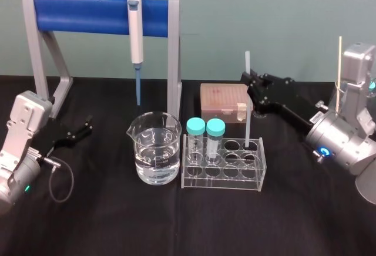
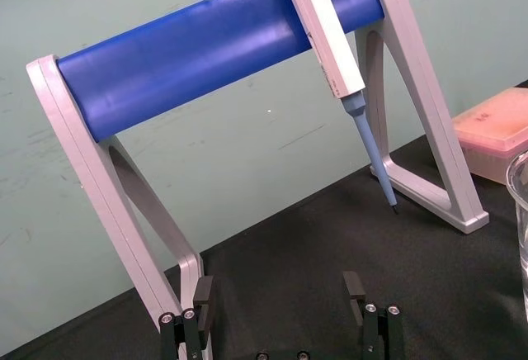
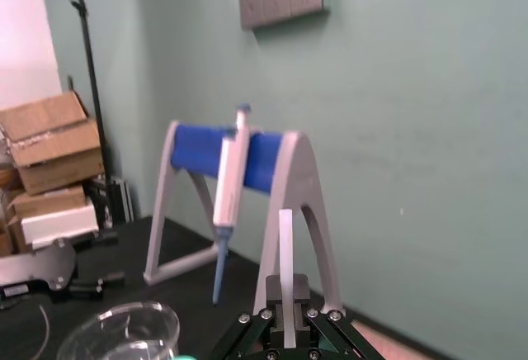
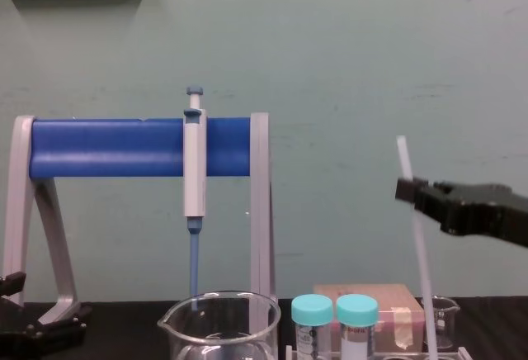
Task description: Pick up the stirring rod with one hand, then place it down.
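The stirring rod (image 1: 247, 109) is a thin white translucent stick standing almost upright. Its lower end reaches down into a right-hand hole of the clear tube rack (image 1: 256, 177). My right gripper (image 1: 249, 82) comes in from the right and is shut on the rod near its upper part. The chest view shows the rod (image 4: 419, 253) slightly tilted, with the black gripper (image 4: 407, 190) clamped on it. In the right wrist view the rod (image 3: 285, 240) sticks out from between the fingers (image 3: 299, 292). My left gripper (image 1: 84, 129) rests open at the table's left, by the stand.
A glass beaker (image 1: 154, 155) of water stands left of the rack, and two teal-capped vials (image 1: 205, 138) sit in the rack's left holes. A grey-white pipette (image 1: 136, 39) hangs on the blue-barred stand (image 1: 82, 13). A pinkish tip box (image 1: 222, 100) sits behind the rack.
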{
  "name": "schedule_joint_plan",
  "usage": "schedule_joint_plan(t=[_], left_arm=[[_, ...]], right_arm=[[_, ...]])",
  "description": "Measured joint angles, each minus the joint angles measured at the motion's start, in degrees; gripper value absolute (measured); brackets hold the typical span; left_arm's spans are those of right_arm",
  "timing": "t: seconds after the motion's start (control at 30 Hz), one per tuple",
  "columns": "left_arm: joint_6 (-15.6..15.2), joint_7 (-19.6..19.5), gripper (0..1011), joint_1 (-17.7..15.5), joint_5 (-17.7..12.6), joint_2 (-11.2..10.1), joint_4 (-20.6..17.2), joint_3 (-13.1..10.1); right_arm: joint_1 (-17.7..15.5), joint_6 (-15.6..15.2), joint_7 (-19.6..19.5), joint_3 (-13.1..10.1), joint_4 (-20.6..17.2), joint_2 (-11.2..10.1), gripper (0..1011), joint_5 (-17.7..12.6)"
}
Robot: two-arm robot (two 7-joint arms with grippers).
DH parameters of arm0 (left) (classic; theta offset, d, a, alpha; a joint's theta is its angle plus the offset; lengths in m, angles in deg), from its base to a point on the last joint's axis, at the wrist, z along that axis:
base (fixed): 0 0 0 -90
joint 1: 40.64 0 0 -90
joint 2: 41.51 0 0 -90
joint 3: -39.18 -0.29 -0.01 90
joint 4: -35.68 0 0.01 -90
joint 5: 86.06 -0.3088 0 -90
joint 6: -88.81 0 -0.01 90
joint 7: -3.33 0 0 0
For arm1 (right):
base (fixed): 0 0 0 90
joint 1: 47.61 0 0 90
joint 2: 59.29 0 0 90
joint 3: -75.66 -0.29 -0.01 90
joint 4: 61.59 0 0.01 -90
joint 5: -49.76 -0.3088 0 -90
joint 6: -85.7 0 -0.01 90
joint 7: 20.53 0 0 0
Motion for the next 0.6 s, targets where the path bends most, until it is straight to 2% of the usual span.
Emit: schedule_joint_plan(t=[0.07,0.23,0.6], left_arm=[[0.0,0.0,1000,0.0,0.0,0.0,0.0,0.0],[0.0,0.0,1000,0.0,0.0,0.0,0.0,0.0],[0.0,0.0,1000,0.0,0.0,0.0,0.0,0.0]], right_arm=[[-0.7,1.9,0.4,-0.8,-1.6,-0.2,66,0.6],[-1.6,3.6,0.9,-2.3,-4.5,-0.5,66,0.7],[-3.0,2.8,0.9,-5.1,-9.3,-1.9,66,-0.4]])
